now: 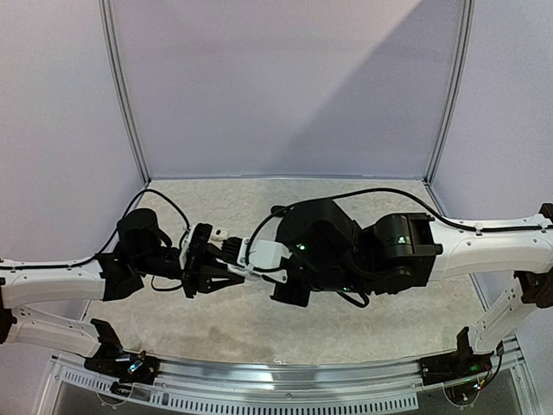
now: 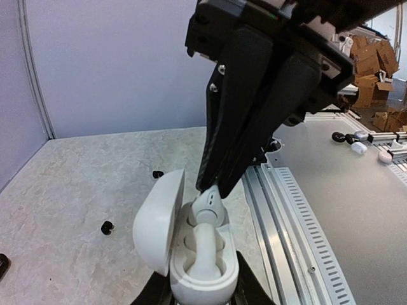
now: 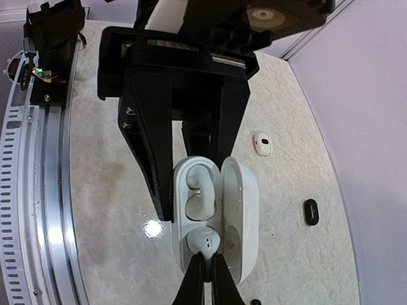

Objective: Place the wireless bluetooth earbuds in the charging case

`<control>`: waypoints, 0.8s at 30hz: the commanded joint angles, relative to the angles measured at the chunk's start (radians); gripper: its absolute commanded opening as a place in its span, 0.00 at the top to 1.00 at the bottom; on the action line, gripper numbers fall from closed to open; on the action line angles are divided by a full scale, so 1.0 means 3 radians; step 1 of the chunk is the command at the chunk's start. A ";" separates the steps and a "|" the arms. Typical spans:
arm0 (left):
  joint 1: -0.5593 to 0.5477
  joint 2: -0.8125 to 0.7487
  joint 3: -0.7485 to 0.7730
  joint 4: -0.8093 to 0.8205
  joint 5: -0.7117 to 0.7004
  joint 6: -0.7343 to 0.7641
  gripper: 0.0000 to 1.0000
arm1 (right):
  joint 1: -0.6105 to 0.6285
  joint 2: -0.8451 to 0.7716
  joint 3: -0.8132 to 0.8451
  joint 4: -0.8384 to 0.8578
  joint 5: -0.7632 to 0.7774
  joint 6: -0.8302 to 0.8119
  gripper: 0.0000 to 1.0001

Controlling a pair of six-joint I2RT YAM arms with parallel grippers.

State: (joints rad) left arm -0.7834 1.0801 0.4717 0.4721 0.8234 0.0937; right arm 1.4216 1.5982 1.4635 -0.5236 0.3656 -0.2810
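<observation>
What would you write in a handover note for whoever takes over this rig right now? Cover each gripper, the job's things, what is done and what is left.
Left gripper: shut on the open white case, holding it up.
Right gripper: shut, tips at a white earbud in one slot; pinching or pressing, cannot tell.
Done: the other white earbud sits in its slot.
Left: probably seat the one under the tips, withdraw, close the lid. Two black earbuds lie loose on the table.

This is looking like a robotics lab: pale panel walls (image 1: 285, 86) are enclosing a marbled worktop (image 1: 216, 327), and cardboard boxes (image 2: 370, 58) are sitting beyond.
</observation>
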 commanded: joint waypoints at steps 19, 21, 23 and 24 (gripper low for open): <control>0.0003 -0.0026 -0.0063 0.0210 -0.0086 -0.0082 1.00 | -0.0038 0.0098 0.0157 -0.0307 0.0060 0.0248 0.78; 0.0006 -0.0027 -0.0059 0.0163 -0.0153 -0.0091 1.00 | -0.0035 -0.0001 0.0191 -0.0365 -0.0032 0.0275 0.76; 0.0003 -0.0030 -0.0057 0.0096 -0.0263 -0.0093 1.00 | -0.0040 -0.0102 0.0253 -0.0450 -0.0157 0.0303 0.74; 0.0003 -0.0031 -0.0057 0.0059 -0.0336 -0.0088 1.00 | -0.0036 -0.0148 0.0277 -0.0479 -0.0214 0.0318 0.73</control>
State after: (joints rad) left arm -0.7822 1.0794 0.4580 0.4904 0.7845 0.0757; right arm 1.4128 1.6276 1.5005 -0.5983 0.3672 -0.2153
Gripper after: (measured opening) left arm 0.259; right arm 0.258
